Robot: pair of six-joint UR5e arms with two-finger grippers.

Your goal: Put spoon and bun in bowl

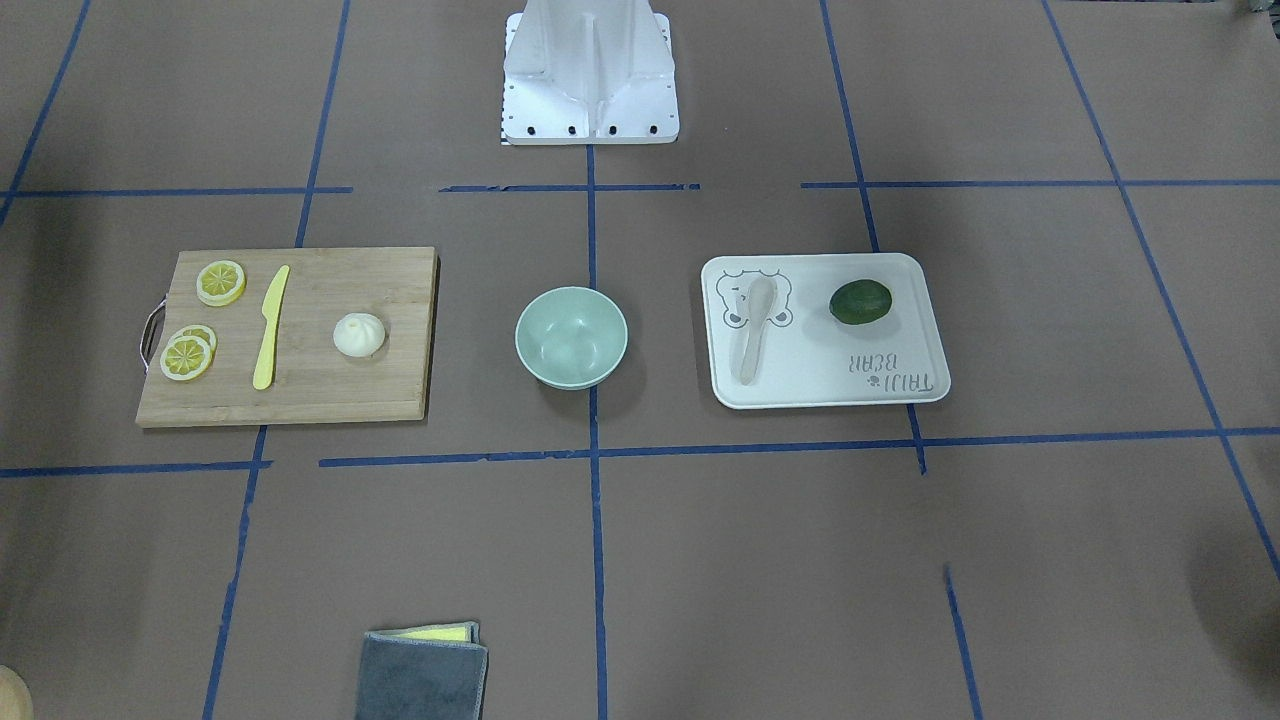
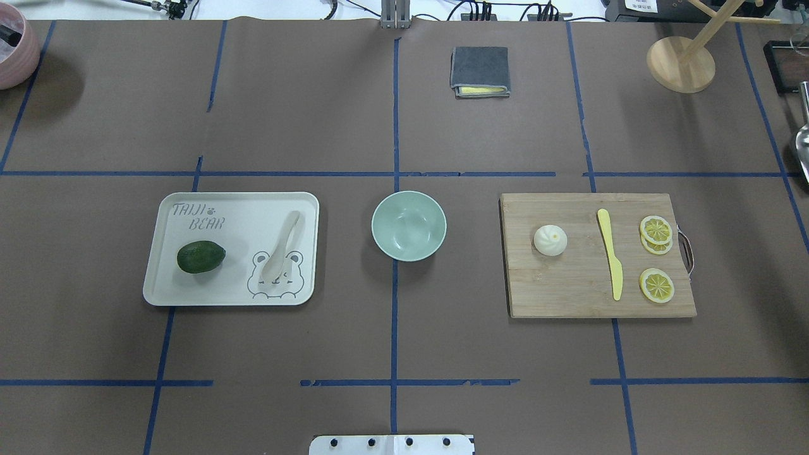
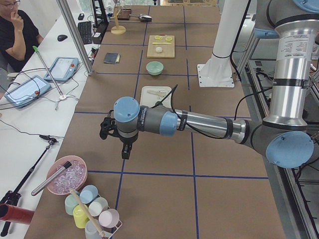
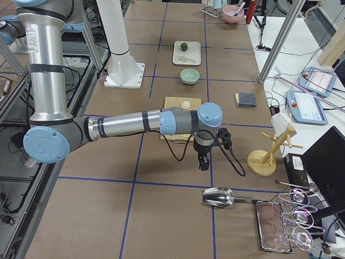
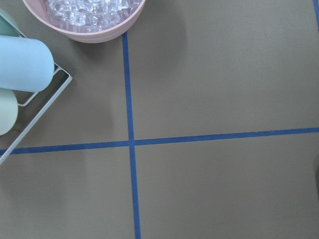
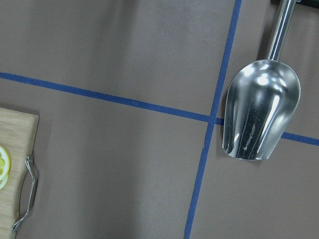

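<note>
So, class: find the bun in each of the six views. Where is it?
Front-facing: bun left of centre, on the cutting board.
Overhead: bun right of centre.
Exterior left: bun top centre, far.
Exterior right: bun just above centre.
Left wrist: absent.
Right wrist: absent.
Shared landmark: the cutting board under it.

- Silver tubular left arm (image 3: 209, 124) and right arm (image 4: 124, 124) are capped with light-blue joint covers (image 3: 126, 108).
- Black cables (image 4: 237, 164) are looped at the wrists.
- Left gripper (image 3: 126, 153) and right gripper (image 4: 203, 163) are finished black.
- White pedestal base (image 1: 590, 90) is edged with black screws (image 1: 572, 130).
</note>
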